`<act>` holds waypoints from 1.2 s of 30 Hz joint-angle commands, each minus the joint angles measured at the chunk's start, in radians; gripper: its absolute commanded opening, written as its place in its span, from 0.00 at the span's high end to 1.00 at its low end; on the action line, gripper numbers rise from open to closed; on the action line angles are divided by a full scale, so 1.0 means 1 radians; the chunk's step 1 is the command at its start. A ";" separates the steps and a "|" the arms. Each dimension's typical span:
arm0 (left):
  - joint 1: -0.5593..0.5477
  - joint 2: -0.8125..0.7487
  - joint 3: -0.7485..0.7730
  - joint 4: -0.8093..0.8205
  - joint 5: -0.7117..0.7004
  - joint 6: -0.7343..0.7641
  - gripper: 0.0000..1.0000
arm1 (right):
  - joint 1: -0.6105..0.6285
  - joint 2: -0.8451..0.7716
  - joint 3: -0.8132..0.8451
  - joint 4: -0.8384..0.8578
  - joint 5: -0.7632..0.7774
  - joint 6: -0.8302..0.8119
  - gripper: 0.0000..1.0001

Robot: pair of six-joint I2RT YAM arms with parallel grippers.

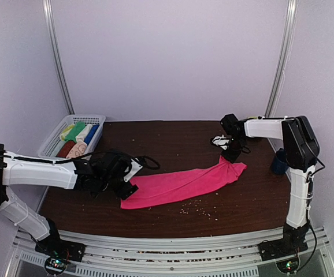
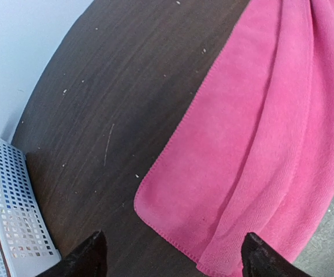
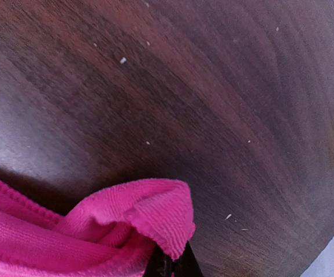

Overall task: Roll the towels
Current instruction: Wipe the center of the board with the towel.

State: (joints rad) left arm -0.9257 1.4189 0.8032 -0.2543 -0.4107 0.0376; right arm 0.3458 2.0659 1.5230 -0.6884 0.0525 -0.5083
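A hot pink towel (image 1: 181,184) lies stretched in a long folded strip across the dark wooden table (image 1: 173,138). My right gripper (image 1: 232,154) is shut on the towel's right end; the right wrist view shows the pink corner (image 3: 149,213) bunched over the closed fingertips (image 3: 181,266). My left gripper (image 1: 122,186) is open just above the towel's left end; in the left wrist view the two black fingertips (image 2: 86,257) straddle the rounded pink corner (image 2: 213,190). Rolled towels, green (image 1: 75,131), blue (image 1: 91,134), cream and brown, lie in the basket.
A white mesh basket (image 1: 60,130) stands at the table's back left corner; its wall shows in the left wrist view (image 2: 14,208). A dark blue cup (image 1: 279,161) sits by the right arm. Black cables (image 1: 147,163) trail behind the left gripper. Pale crumbs dot the table near the front.
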 commanded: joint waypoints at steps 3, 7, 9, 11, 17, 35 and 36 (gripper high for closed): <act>-0.078 0.123 0.089 -0.024 -0.148 0.175 0.25 | -0.022 0.046 0.033 -0.057 0.007 0.020 1.00; -0.129 0.070 0.094 -0.073 -0.232 0.201 0.25 | -0.022 0.029 0.012 -0.048 -0.025 0.019 1.00; -0.156 0.019 0.085 -0.104 -0.268 0.214 0.23 | -0.023 0.020 0.001 -0.041 -0.035 0.017 1.00; -0.168 -0.020 0.075 -0.143 -0.292 0.215 0.21 | -0.022 0.013 -0.009 -0.040 -0.049 0.015 1.00; -0.171 0.024 0.019 -0.211 -0.349 0.177 0.13 | -0.022 -0.007 -0.027 -0.042 -0.087 0.009 1.00; -0.096 0.037 -0.063 -0.072 -0.308 0.248 0.02 | 0.009 -0.038 -0.055 -0.043 -0.150 0.005 1.00; -0.090 0.041 -0.060 -0.067 -0.297 0.250 0.02 | 0.012 -0.039 -0.057 -0.042 -0.152 0.005 1.00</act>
State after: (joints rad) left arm -1.0386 1.4364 0.7460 -0.3901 -0.7429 0.2604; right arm 0.3374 2.0624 1.4857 -0.7074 -0.0689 -0.4988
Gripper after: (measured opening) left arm 0.977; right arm 0.020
